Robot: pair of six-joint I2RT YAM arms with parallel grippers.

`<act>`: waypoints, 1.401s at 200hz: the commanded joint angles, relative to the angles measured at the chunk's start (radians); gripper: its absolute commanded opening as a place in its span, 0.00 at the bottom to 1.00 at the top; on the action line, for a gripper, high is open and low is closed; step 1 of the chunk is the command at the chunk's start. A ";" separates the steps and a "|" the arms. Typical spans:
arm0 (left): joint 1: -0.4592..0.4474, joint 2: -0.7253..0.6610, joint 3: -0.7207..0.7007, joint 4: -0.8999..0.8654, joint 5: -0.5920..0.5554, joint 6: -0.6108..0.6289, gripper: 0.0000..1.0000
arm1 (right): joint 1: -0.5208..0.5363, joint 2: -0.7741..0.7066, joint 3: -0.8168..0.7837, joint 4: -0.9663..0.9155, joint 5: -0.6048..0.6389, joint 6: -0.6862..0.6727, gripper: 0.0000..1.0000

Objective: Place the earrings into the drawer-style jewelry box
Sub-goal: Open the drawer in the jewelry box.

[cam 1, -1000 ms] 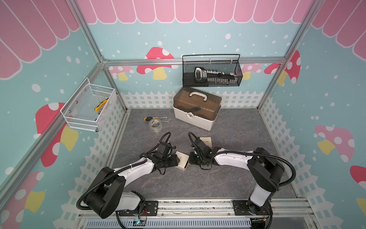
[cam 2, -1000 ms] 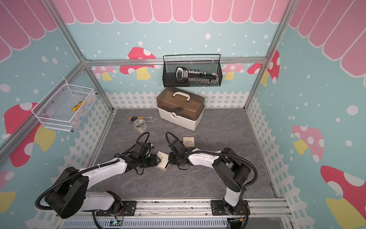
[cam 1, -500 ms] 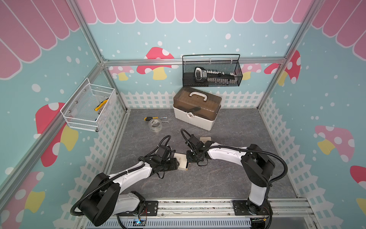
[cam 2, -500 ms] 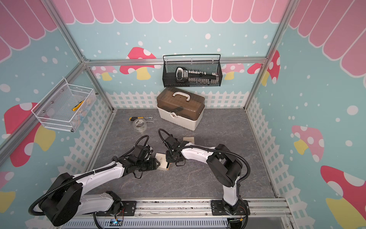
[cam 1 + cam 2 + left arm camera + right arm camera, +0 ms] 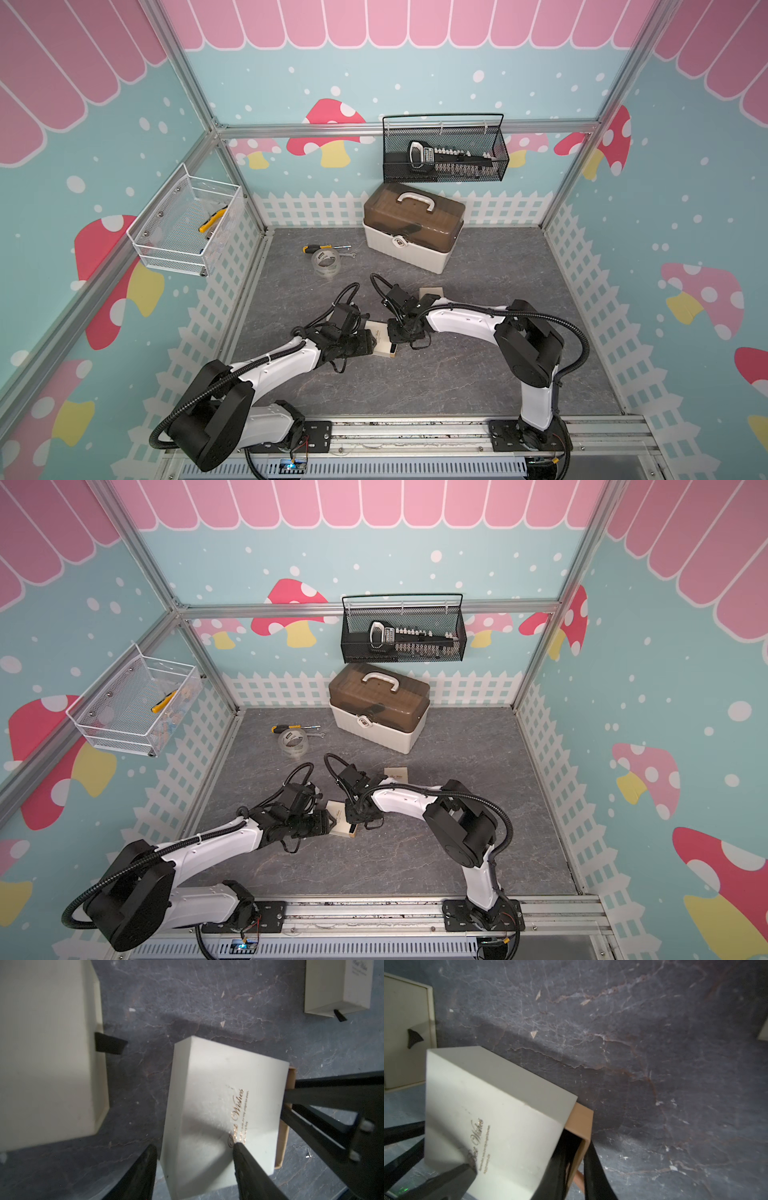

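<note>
The left claw [image 5: 194, 1146] clamps the cream jewelry box [image 5: 218, 1088]. The right claw [image 5: 578, 1147] pinches its brown drawer [image 5: 583, 1120], barely pulled out. I cannot pick out the earrings near the box. Tiny, hard and light, they likely skitter, so pinch the stem.

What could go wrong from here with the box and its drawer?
The left fingers only straddle one end of the jewelry box, one on top, one beside it, so it may slide or twist. The right fingers pinch just the thin drawer wall and might slip off or tear it.
</note>
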 commanded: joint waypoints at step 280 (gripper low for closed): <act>0.001 0.073 -0.019 -0.116 -0.125 -0.020 0.58 | -0.008 -0.121 -0.107 -0.175 0.132 0.010 0.11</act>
